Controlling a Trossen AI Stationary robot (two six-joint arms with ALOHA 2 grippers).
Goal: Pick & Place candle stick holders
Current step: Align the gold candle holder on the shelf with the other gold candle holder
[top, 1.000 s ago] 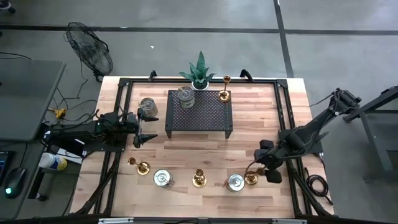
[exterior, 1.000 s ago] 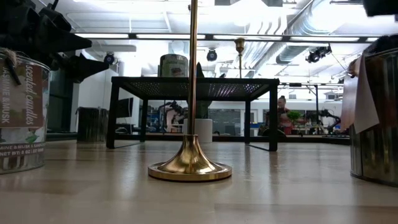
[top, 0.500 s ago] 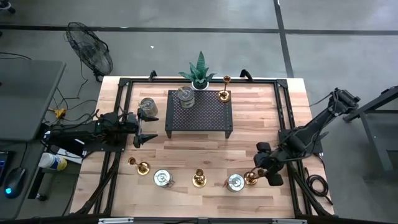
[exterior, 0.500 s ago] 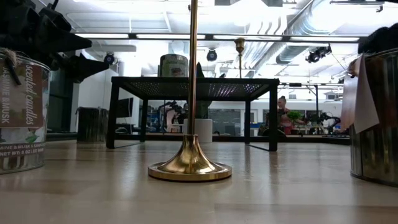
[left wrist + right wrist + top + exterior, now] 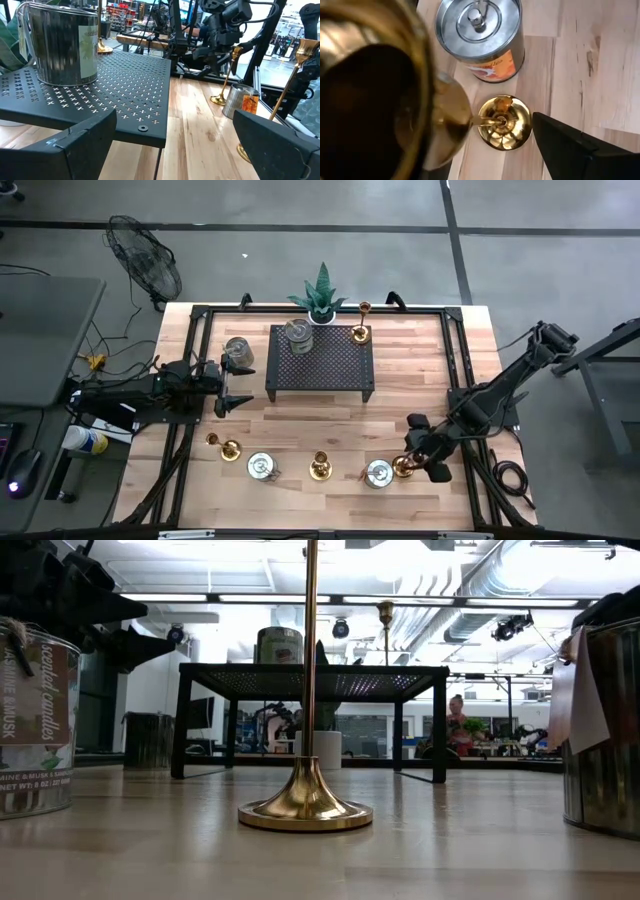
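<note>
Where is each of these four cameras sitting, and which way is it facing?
High view: overhead, looking straight down on the table; both arms show.
Low view: at tabletop height, facing the black rack; dark arm parts at the edges.
Left wrist view: on the left arm, across the rack; its own fingers show.
Right wrist view: on the right arm, down a brass candle holder; one finger shows.
Shared: both wrist views show the silver tin.

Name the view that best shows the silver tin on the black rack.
The left wrist view: the silver tin stands large on the black rack. The high view shows its lid and part of its side, the low view a distant side, the right wrist view nothing.
</note>
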